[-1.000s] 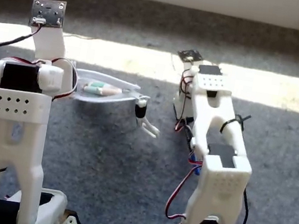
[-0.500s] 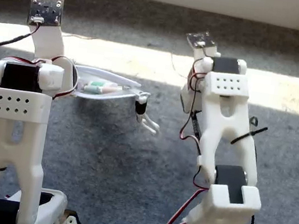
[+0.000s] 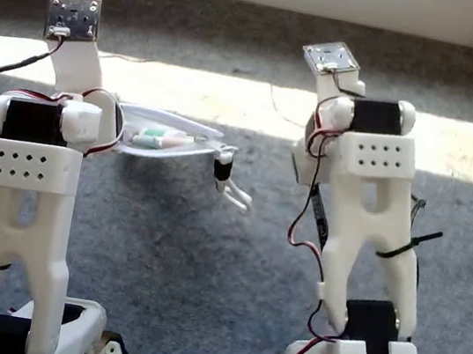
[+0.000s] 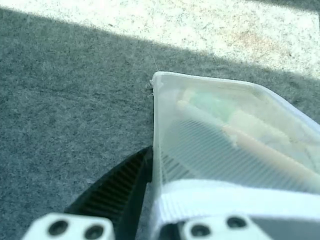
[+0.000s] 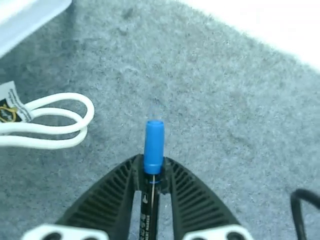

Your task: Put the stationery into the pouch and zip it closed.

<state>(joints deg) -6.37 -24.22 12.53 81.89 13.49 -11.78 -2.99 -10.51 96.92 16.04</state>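
Note:
A clear mesh pouch [image 3: 166, 142] hangs a little above the grey carpet, with stationery inside it. My left gripper [image 4: 152, 167] is shut on its near edge, and through the mesh [image 4: 225, 145] I see pale green and cream items. The pouch's white strap loop [image 3: 234, 196] trails to the right onto the carpet. My right gripper [image 5: 152, 172] is shut on a black pen with a blue cap [image 5: 154, 142], held over the carpet beside the strap loop [image 5: 50, 120]. In the high view the right arm [image 3: 368, 188] stands raised to the right of the pouch.
Grey carpet covers the whole area, with a bright sunlit strip [image 3: 230, 100] across the back. A pale wall edge runs along the far side. A black cable [image 5: 305, 205] curves near the right gripper. Both arm bases stand at the front.
The right arm has risen and folded back toward its base, carrying the pen. The left arm and the pouch have stayed in place.

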